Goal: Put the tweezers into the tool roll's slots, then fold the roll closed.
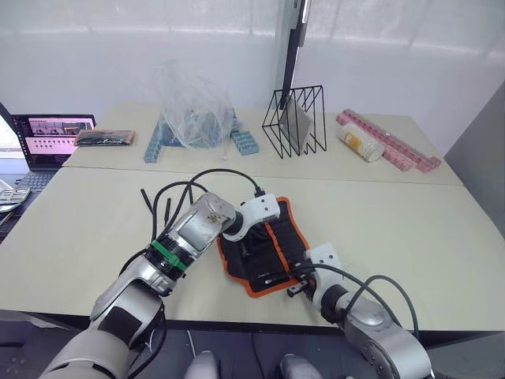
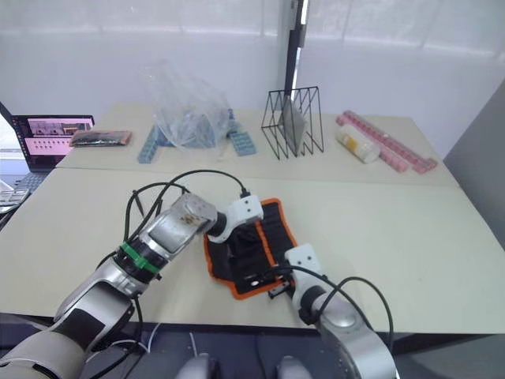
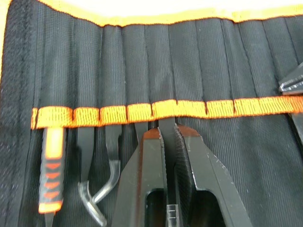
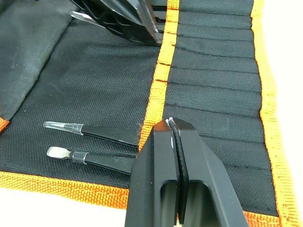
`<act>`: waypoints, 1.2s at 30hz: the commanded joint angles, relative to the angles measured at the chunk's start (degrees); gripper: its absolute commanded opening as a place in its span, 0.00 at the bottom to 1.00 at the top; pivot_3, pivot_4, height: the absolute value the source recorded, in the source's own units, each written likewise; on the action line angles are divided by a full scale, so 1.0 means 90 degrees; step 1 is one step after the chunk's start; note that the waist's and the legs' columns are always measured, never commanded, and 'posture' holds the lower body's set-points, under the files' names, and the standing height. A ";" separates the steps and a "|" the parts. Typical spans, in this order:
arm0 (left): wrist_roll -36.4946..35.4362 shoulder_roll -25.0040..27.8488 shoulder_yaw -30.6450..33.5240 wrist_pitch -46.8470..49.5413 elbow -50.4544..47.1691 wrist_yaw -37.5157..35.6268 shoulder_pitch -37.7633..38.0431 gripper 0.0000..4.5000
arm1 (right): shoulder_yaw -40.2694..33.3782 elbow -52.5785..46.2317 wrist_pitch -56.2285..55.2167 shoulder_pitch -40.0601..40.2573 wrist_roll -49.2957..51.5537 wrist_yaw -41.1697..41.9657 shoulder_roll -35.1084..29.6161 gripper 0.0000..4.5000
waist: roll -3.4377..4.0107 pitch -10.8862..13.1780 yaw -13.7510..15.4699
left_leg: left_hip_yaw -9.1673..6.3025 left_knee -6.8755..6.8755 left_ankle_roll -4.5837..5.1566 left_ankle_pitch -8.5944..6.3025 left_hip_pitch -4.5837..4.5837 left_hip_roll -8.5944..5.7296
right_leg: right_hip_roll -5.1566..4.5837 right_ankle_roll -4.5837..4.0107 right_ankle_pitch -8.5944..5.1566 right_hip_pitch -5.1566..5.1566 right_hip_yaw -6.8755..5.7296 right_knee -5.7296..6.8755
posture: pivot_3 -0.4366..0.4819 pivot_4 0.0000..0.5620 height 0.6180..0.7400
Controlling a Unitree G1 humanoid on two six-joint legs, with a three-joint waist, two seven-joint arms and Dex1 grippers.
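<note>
Both fingers pairs (left (image 3: pixel 173 130), right (image 4: pixel 171 124)) clenched, tips over tool roll (image 1: pixel 264 249) slots (image 4: pixel 213 71).

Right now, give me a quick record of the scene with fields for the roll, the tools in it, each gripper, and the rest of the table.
roll: the tool roll lies open on the table near its front edge
tools: slim tools sit in the slots under the orange band
left gripper: left gripper, jaws shut on a slim black tool at a slot mouth
right gripper: right gripper, jaws shut, tips at the orange band
background: wire rack, plastic bag, laptop
</note>
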 commanded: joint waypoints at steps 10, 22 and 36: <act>0.0406 -0.0519 0.0063 -0.0780 0.0989 0.0228 0.0056 0.00 | 0.0483 0.0231 0.0773 0.0200 0.0112 0.0119 -0.0024 0.01 | -0.0016 -0.0057 0.0035 | -0.0024 -0.0001 0.0004 -0.0003 0.0058 -0.0013 | 0.0001 0.0031 -0.0031 0.0095 -0.0002 -0.0033 | 0.48 0.27 0.71; 0.0260 0.0431 0.0415 -0.0560 -0.0270 -0.0469 0.0081 0.61 | 0.0381 0.0311 0.0740 0.0145 0.0048 0.0091 -0.0055 0.00 | 0.0010 -0.0039 -0.0070 | -0.0045 -0.0006 0.0004 -0.0003 0.0044 -0.0017 | 0.0007 0.0027 -0.0039 0.0088 -0.0001 -0.0028 | 0.48 0.27 0.71; -0.1139 0.1941 0.3553 -0.0254 -0.2302 -0.0051 0.2254 0.76 | 0.0184 0.0683 0.0418 0.0068 -0.0055 0.0334 -0.0292 0.00 | 0.0029 -0.0026 -0.0186 | -0.0054 -0.0020 0.0004 -0.0004 0.0050 -0.0012 | 0.0008 0.0019 -0.0043 0.0089 -0.0003 -0.0023 | 0.48 0.27 0.71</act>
